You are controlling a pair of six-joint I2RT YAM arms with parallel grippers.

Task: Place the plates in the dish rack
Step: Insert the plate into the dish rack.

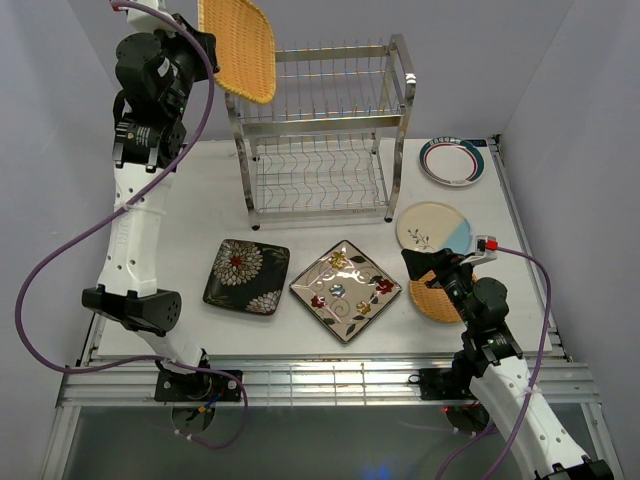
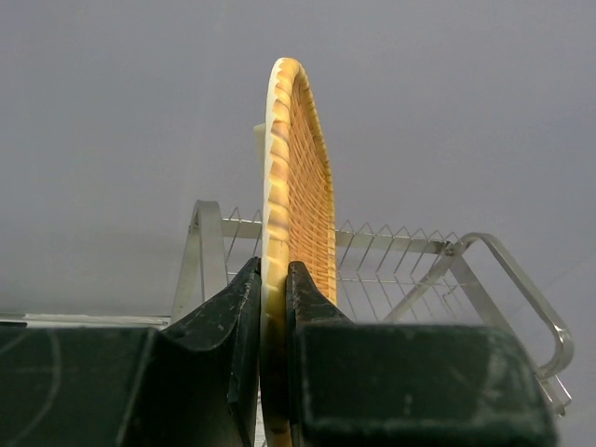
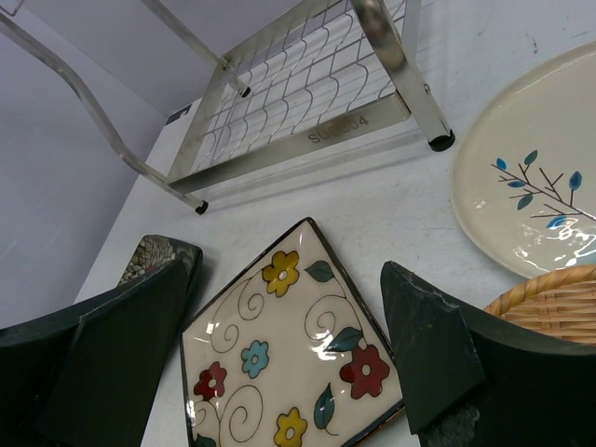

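White table [image 1: 200, 200] carrying the dish rack [image 1: 320, 150]. Nearer than the rack: black flowered plate [image 1: 246, 276], cream floral plate [image 1: 345, 290]. Right of the rack: teal-rimmed plate [image 1: 452, 161], cream-blue plate [image 1: 435, 227], woven plate [image 1: 430, 302].

We see the left arm [image 1: 135, 230] reaching up tall, wrist bent toward the upper left corner of the dish rack [image 1: 322, 122]. The left gripper [image 1: 205, 42] [image 2: 275, 279] is clamped on the rim of 1 woven plate [image 1: 240, 45], held upright above that corner. The right arm [image 1: 500, 360] sits low, front-right of the rack. The right gripper [image 1: 433, 268] [image 3: 279, 345] points toward it, its 2 fingers [image 3: 130, 335] spread wide with nothing between them.
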